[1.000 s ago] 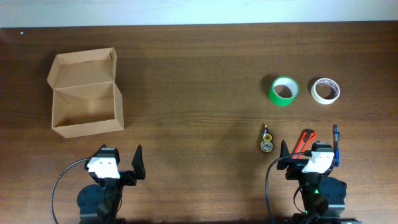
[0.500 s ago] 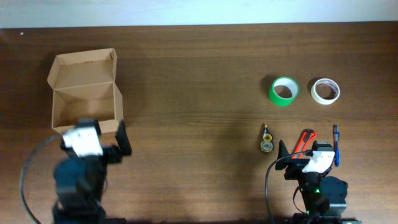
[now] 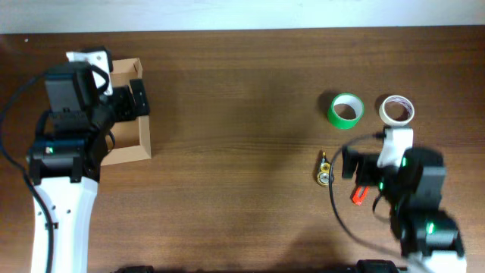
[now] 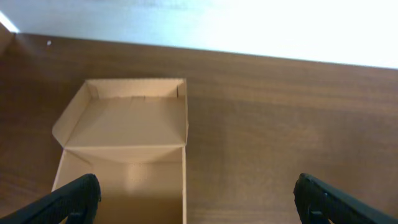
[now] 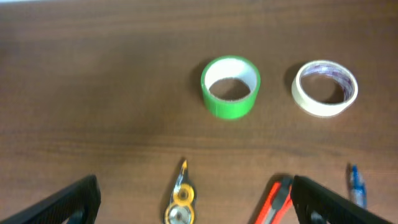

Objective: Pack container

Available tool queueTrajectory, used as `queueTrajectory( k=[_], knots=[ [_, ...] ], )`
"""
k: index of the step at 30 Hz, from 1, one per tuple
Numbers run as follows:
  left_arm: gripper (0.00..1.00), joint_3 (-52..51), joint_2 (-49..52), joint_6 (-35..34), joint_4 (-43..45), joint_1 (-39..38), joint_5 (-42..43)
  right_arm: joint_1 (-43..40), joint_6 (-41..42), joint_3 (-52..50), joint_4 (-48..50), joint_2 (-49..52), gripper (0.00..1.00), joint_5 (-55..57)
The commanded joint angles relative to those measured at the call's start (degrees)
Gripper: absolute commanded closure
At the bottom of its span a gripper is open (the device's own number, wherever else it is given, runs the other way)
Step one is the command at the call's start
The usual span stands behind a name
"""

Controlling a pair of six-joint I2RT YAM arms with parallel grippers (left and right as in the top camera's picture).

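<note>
Hovering with fingers spread wide, left gripper faces the open container, whose near end is cut off | right gripper equally spread | beyond: green tape roll, white tape roll | orange cutter and blue pen cropped | overhead, left arm hides most of the container.

Soft, even light; wrist views slightly blurred.
</note>
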Motion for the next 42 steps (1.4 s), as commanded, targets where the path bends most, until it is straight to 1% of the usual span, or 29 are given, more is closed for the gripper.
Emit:
queueTrajectory(
  k=[1, 5, 7, 11, 14, 15, 17, 19, 22, 24, 34, 39, 40, 41, 42],
  knots=[
    [0.01, 1.9, 0.76, 1.88, -1.25, 0.22, 0.9, -0.46, -2.71, 8.35, -2.03, 7.5, 0.01, -0.28],
    [0.0, 1.9, 2.64, 4.13, -5.77, 0.22, 0.85, -1.31, -2.67, 15.93, -4.13, 14.32, 0.01, 1.14],
    [0.0, 1.9, 4.52, 7.3, -7.43, 0.44, 0.85, -3.13, -2.25, 19.63, -5.44, 16.81, 0.01, 1.22],
    [0.09, 1.9, 8.92, 8.31, -8.33, 0.55, 0.85, -9.88, 0.31, 28.55, -10.47, 22.34, 0.01, 1.2],
    [0.11, 1.92, 13.18, 8.24, -8.0, 0.63, 0.92, -15.08, 1.01, 35.34, -15.47, 27.06, 0.01, 1.16],
    [0.16, 1.92, 14.58, 8.26, -8.15, 0.63, 0.9, -16.39, 0.98, 37.09, -17.0, 28.39, 0.01, 1.18],
    [0.19, 1.92, 17.81, 8.26, -8.44, 0.7, 0.9, -18.51, 0.98, 39.65, -19.34, 30.75, 0.01, 1.18],
    [0.25, 1.92, 20.72, 8.02, -8.33, 0.87, 0.92, -20.04, 0.98, 40.89, -20.61, 32.5, 0.01, 1.18],
    [0.29, 2.19, 24.22, 7.17, -8.35, 0.87, 0.87, -21.44, 0.98, 41.0, -21.4, 34.14, 0.01, 1.2],
    [0.35, 2.19, 25.97, 6.43, -8.37, 0.92, 0.9, -21.77, 0.98, 40.98, -21.75, 34.84, 0.01, 1.2],
    [0.34, 2.19, 32.37, 6.08, -8.41, 3.06, 1.09, -21.81, 0.94, 40.98, -21.62, 35.5, 0.01, 1.25],
    [0.37, 2.19, 35.5, 6.08, -8.22, 3.5, 1.7, -21.81, 0.94, 40.98, -21.53, 35.5, 0.01, 1.25],
    [0.41, 2.19, 36.02, 6.08, -8.17, 3.5, 1.77, -21.81, 0.94, 40.98, -21.49, 35.5, 0.01, 1.27],
    [0.5, 2.19, 36.59, 6.08, -8.11, 3.5, 1.77, -21.81, 0.94, 40.98, -21.44, 35.5, 0.01, 1.29],
    [0.63, 2.19, 36.96, 6.08, -8.07, 3.5, 1.75, -21.81, 0.94, 40.98, -21.35, 35.5, 0.01, 1.27]
  ],
)
